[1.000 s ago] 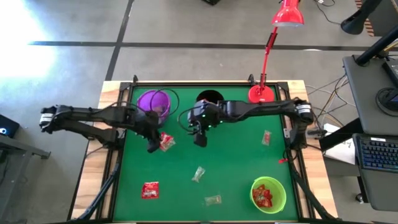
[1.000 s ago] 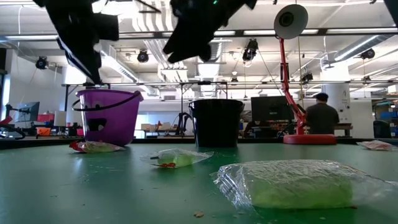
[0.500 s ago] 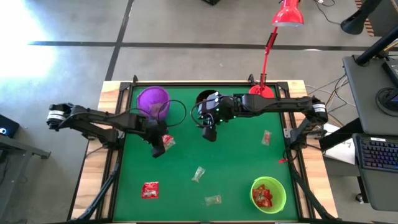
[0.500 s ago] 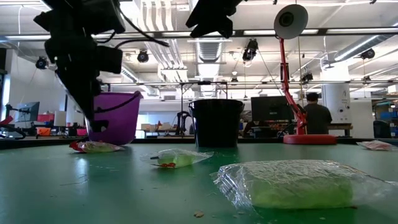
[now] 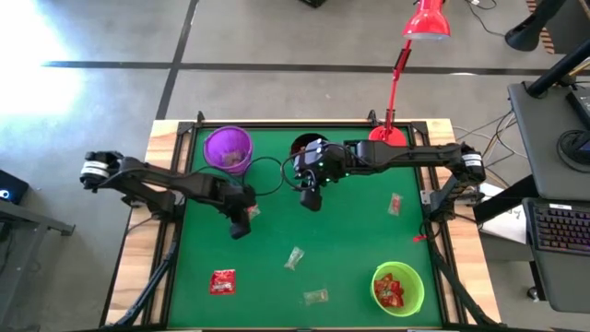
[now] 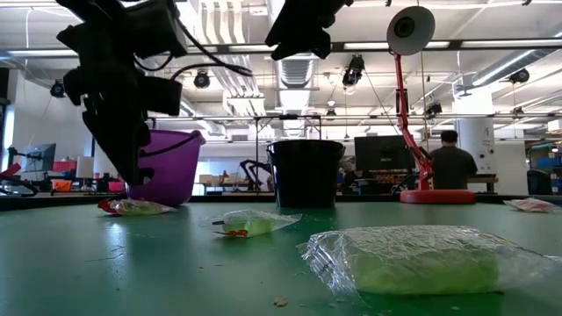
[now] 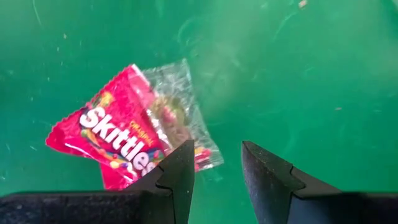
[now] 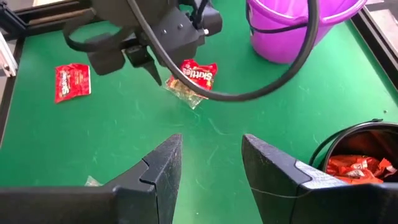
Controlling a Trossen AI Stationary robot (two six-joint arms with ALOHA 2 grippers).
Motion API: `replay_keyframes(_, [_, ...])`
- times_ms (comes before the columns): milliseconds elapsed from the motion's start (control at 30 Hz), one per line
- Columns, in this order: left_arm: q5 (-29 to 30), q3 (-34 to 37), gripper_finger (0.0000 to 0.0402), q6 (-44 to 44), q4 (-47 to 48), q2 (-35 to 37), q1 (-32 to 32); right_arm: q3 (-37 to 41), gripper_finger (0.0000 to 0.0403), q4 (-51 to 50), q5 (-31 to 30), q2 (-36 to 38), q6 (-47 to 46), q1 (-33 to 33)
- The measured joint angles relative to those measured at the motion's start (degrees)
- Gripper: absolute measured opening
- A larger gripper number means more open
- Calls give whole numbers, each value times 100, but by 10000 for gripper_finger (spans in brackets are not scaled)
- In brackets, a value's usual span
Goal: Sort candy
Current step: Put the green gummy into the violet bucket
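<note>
Nearest the low camera, a clear pale-green wrapped sweet (image 6: 413, 261) is lying on the green surface (image 5: 350, 240), with a smaller clear one (image 6: 248, 223) just behind it; from above these are showing as two pale wrappers (image 5: 316, 296) (image 5: 294, 257) between a red packet (image 5: 222, 281) at the left and a green cup (image 5: 398, 288) holding red candy at the right. Farther in, the left hand (image 5: 241, 224) is hovering low over a red Skittles packet (image 7: 112, 144) with a clear wrapper (image 7: 177, 115) lying partly across it, fingers (image 7: 174, 180) apart and gripping nothing, the pair lying just beside its tips. The right hand (image 5: 311, 196) is hanging above the surface near the middle, its fingers (image 8: 163, 174) also spread and empty, with a loop of black cable (image 8: 249, 93) crossing its sight of the left arm. Another small red sweet (image 5: 395, 204) is lying well apart toward the right edge. Beyond stand a purple cup (image 5: 227, 149) and a black cup (image 8: 357, 155) holding red packets, then the red lamp (image 5: 391, 138) at the far edge. In the room behind, a person (image 6: 454, 161) is standing.
</note>
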State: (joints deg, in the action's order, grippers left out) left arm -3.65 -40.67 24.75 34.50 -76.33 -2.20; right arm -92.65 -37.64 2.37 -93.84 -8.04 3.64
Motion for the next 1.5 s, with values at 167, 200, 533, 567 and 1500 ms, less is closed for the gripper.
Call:
replay_keyframes(167, [449,3,115,177,-2,-272,-17,7,160,-67,2,0,-74,0])
replay_keyframes(200, [513,3,115,200,-2,-320,-17,7,160,-102,2,0,-115,0])
replay_keyframes(533, [716,14,115,348,-48,-693,-24,7,160,-154,13,0,-234,0])
replay_keyframes(567, [720,20,115,360,-56,-716,-24,7,160,-154,15,0,-261,0])
replay_keyframes(1500, [266,42,1,369,-71,-100,-116,7,160,-154,15,0,-242,0])
